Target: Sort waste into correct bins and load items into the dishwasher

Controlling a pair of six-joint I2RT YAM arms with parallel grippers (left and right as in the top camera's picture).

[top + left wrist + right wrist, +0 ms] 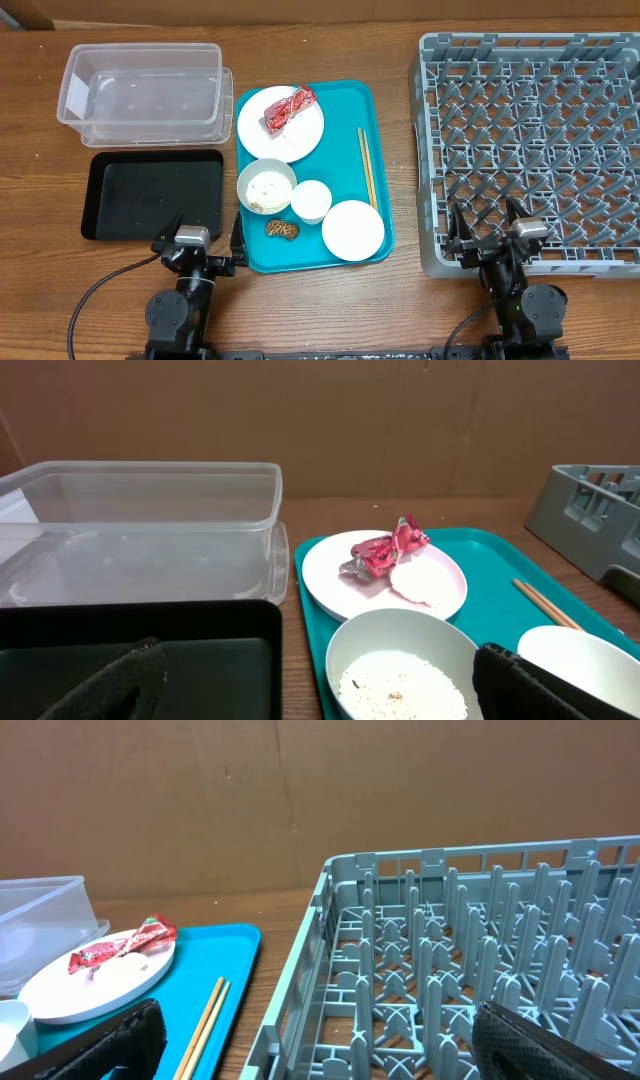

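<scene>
On the teal serving tray [345, 110] all of the task's things lie untouched: the red snack wrapper [288, 108] on the large plate [262, 132], rice grains [267, 189] in the bowl [244, 180], the brown lump [282, 229] just beside it, and the chopsticks [368, 165] lying flat. Our left gripper [203, 232] and right gripper [484, 225] both stand wide and empty, near the black tray [150, 190] and the dish rack [530, 140]. We judge the bowl could scatter grains if tipped carelessly. The thin chopsticks may slip from a pinch or drop through the rack's grid.
</scene>
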